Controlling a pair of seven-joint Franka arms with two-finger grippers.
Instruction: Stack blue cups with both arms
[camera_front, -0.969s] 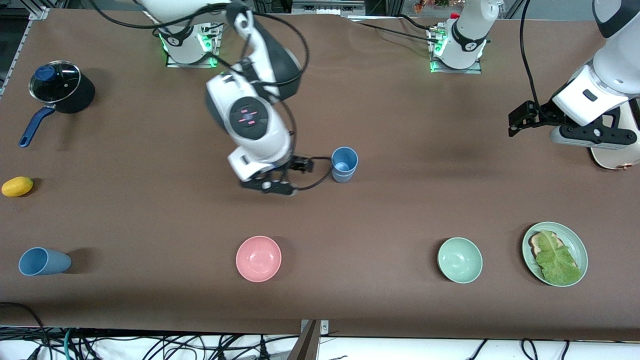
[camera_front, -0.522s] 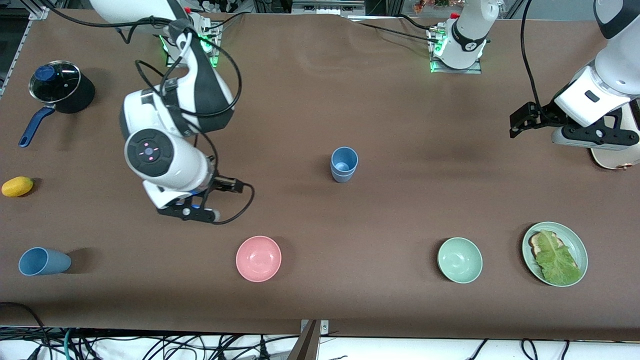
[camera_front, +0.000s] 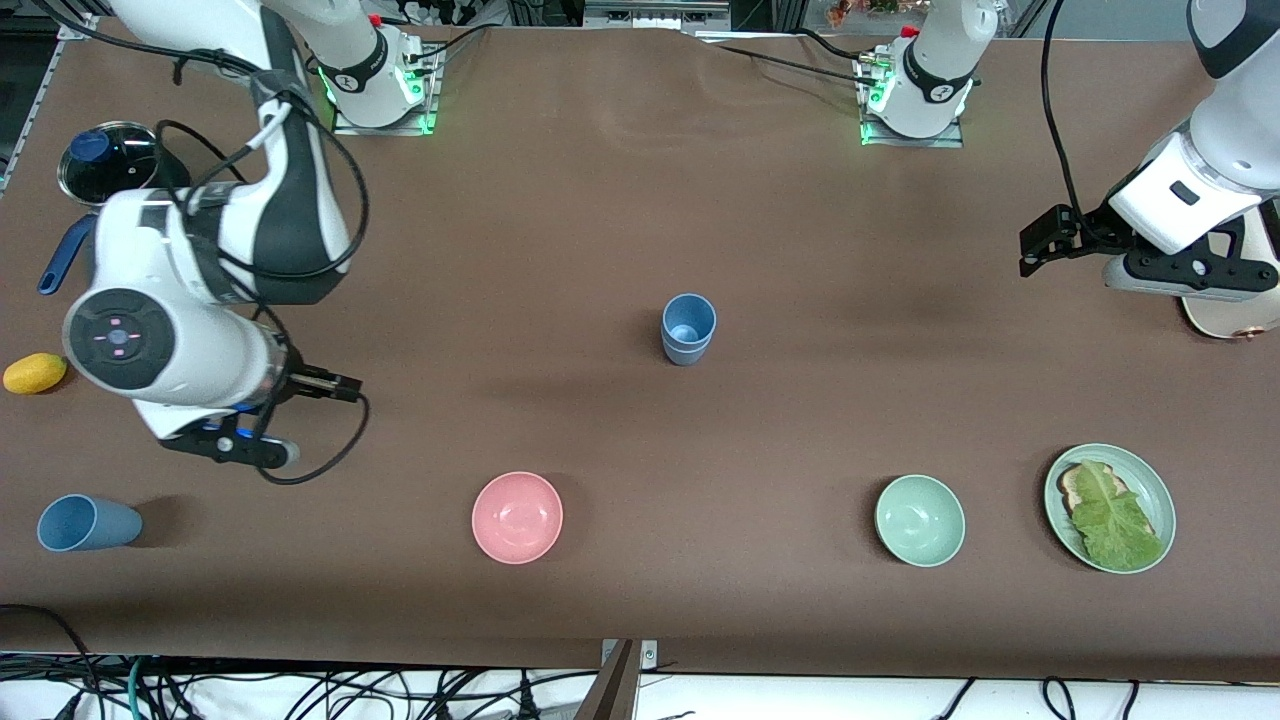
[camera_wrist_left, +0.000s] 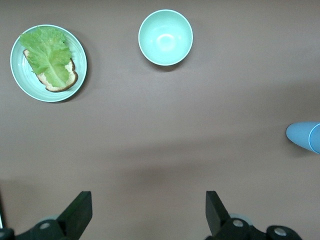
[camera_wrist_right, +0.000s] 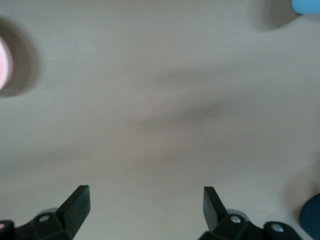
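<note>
One blue cup (camera_front: 688, 328) stands upright in the middle of the table. It also shows at the edge of the left wrist view (camera_wrist_left: 305, 136). The other blue cup (camera_front: 85, 523) lies on its side near the front edge at the right arm's end. A bit of it shows in the right wrist view (camera_wrist_right: 305, 6). My right gripper (camera_front: 228, 446) hangs open and empty over bare table, between the two cups and closer to the lying one. Its fingers frame bare table (camera_wrist_right: 145, 200). My left gripper (camera_front: 1185, 278) waits open and empty (camera_wrist_left: 147, 210) over the left arm's end.
A pink bowl (camera_front: 517, 517), a green bowl (camera_front: 920, 520) and a green plate (camera_front: 1110, 507) with lettuce on toast sit along the front. A lidded black pot (camera_front: 120, 175) with a blue handle and a yellow lemon (camera_front: 35, 372) lie at the right arm's end. A pale object (camera_front: 1230, 318) lies under the left hand.
My right arm has swung away from the upright cup toward the right arm's end of the table, empty. The upright cup stays put. The left arm has barely moved.
</note>
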